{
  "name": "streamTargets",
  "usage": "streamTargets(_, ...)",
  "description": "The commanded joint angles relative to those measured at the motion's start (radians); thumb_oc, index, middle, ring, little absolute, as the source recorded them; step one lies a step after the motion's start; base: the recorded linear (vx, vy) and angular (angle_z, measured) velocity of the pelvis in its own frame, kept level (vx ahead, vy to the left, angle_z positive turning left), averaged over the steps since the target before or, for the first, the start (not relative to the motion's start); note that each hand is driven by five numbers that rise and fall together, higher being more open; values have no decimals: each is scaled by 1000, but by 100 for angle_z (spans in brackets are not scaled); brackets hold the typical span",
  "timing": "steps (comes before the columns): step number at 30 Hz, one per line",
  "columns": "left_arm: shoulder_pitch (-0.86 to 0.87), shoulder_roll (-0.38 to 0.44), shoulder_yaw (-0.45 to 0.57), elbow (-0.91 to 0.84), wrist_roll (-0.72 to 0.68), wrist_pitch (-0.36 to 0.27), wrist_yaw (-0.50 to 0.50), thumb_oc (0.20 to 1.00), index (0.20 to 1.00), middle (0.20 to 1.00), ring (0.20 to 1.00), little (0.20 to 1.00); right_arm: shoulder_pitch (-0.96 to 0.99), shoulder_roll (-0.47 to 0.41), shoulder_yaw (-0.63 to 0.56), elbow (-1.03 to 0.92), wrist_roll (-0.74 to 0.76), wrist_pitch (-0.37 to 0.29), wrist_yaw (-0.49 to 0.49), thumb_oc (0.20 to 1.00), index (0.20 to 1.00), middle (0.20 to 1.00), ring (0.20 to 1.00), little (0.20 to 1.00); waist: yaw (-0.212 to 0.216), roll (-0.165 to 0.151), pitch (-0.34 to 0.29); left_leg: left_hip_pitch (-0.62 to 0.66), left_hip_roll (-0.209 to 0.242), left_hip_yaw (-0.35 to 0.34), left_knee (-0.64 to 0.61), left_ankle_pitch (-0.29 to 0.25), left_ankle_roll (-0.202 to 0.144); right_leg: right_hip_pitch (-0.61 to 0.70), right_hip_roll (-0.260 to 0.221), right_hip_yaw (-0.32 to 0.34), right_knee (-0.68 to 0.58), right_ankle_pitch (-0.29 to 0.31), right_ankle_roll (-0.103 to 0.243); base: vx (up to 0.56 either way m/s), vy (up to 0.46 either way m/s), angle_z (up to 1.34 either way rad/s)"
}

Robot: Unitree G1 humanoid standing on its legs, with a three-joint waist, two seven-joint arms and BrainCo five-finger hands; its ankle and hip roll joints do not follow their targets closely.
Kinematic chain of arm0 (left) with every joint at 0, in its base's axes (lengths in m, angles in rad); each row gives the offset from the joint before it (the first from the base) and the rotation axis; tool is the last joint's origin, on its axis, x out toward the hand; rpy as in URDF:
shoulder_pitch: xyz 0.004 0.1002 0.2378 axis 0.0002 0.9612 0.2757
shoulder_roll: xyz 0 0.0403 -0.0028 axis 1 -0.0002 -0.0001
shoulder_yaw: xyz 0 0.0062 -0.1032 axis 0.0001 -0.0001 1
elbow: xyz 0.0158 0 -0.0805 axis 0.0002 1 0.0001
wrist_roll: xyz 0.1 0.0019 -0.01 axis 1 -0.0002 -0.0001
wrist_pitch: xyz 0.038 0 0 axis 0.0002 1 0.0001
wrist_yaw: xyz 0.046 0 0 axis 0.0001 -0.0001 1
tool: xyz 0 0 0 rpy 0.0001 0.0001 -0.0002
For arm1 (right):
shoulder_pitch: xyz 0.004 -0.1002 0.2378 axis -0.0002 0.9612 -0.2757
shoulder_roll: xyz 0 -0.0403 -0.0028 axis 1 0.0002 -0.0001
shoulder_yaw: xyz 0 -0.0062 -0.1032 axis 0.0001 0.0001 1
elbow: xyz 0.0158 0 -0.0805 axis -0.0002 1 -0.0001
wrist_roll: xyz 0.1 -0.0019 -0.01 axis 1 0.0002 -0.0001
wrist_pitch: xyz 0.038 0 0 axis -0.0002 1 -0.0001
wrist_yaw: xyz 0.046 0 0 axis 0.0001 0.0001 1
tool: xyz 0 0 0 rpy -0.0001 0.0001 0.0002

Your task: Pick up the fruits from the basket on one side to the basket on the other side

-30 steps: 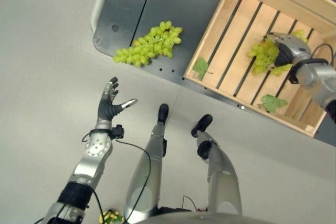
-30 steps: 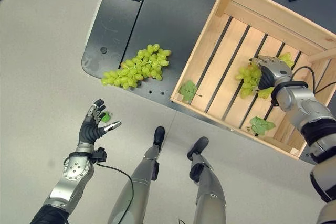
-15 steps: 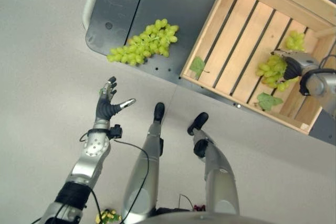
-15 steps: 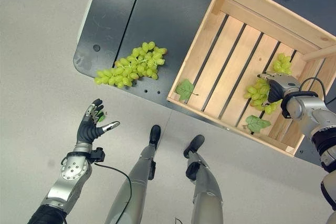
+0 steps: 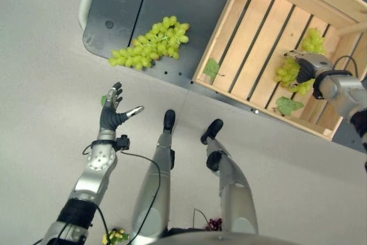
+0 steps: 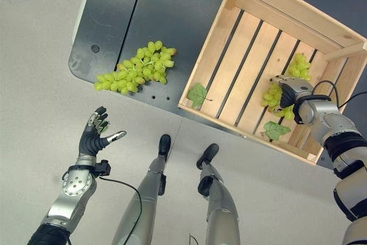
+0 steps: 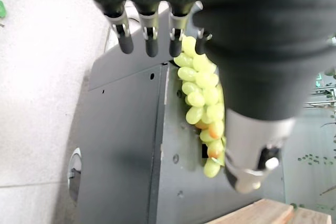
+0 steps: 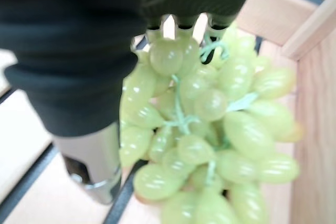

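Note:
A wooden crate (image 5: 222, 27) stands at the right on a dark platform (image 5: 132, 4). Inside it my right hand (image 5: 308, 67) is open over a bunch of green grapes (image 5: 288, 74), close to the crate's right side. In the right wrist view the bunch (image 8: 210, 129) lies beneath the open fingers. The far end of the same bunch (image 5: 312, 38) shows beyond the hand. A long bunch (image 5: 150, 50) rests on the platform left of the crate. My left hand (image 5: 112, 114) is open over the grey floor, apart from that bunch, and its straight fingers (image 7: 149, 30) point toward it.
Two loose green leaves lie in the crate, one by the near left corner (image 5: 212, 70) and one by the near wall (image 5: 287, 105). A small leaf (image 5: 103, 100) lies on the floor beside my left hand. Grey floor spreads left of and in front of the platform.
The camera has shifted. My right hand has moved its bunch a little toward the crate's near wall, uncovering the far end of the same bunch. The left hand has kept its pose.

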Motion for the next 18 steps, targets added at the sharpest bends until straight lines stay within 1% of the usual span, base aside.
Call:
streamTargets(1, 70, 8, 44, -77, -9, -26, 4, 1000, 1000, 1000, 1000, 1000, -77, -13, 83, 65, -27, 25, -17, 200, 200, 200, 200, 200, 11, -2, -10, 83, 22, -18, -49, -60, -22, -71, -142, 42, -33, 199, 189, 0, 0, 0)
streamTargets(18, 77, 16, 46, -89, 2, -25, 10, 1000, 1000, 1000, 1000, 1000, -107, 10, 85, 49, -33, 31, -35, 200, 200, 200, 200, 200, 11, -7, -10, 82, 23, -17, -50, -61, -18, -85, -139, 50, -25, 199, 190, 0, 0, 0)
